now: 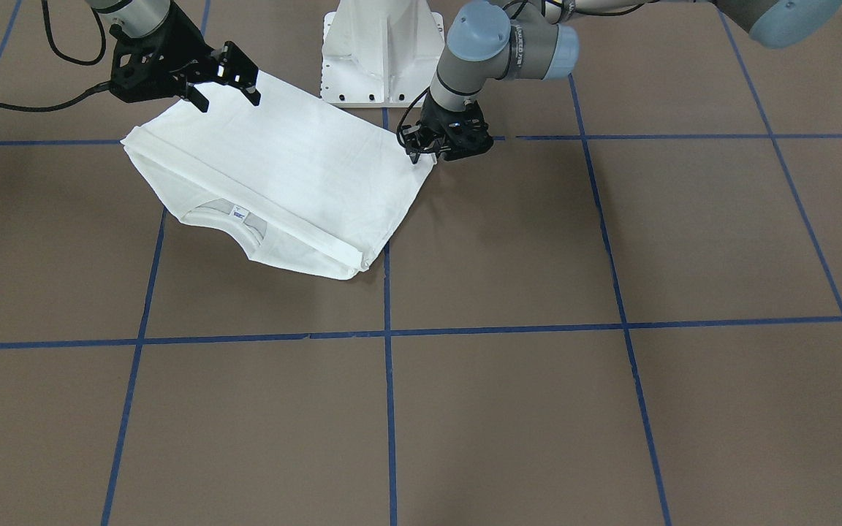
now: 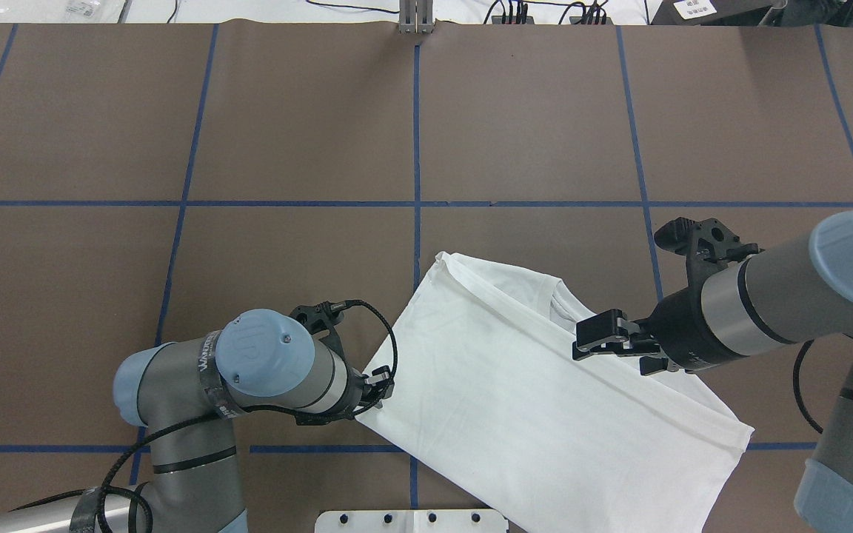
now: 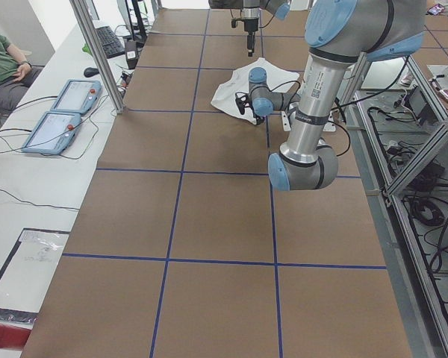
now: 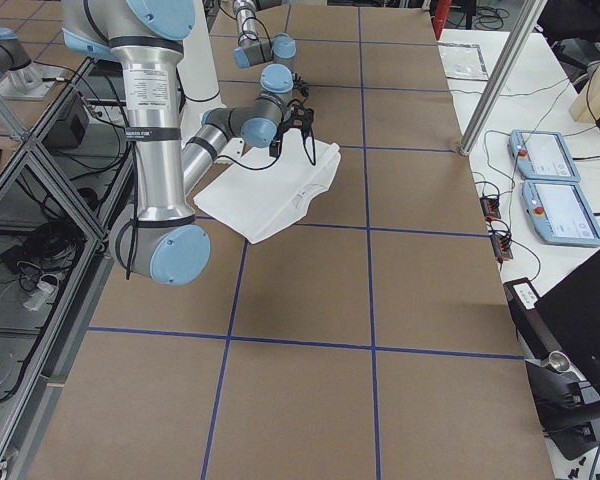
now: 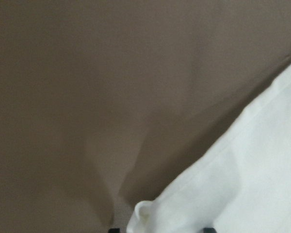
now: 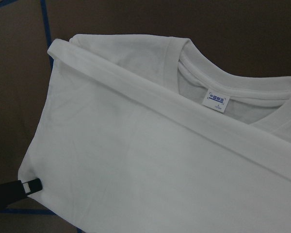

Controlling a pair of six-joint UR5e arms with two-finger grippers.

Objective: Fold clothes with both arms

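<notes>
Overhead, the left tool [image 2: 378, 383] lies mostly hidden under its own wrist, and the blurred left wrist view cuts its fingers off at the bottom edge, so whether it pinches the T-shirt [image 2: 530, 400] cannot be told. The print on the neck label [image 6: 216, 100] is too small to read. The right wrist view shows only one fingertip [image 6: 31, 186] of the right tool [image 1: 228, 98].

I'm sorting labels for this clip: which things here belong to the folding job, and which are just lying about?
Job:
T-shirt
left gripper, at the shirt's corner
right gripper, over the shirt

Lying about:
white pedestal
two pendants on the side bench
keyboard
seated person
</notes>
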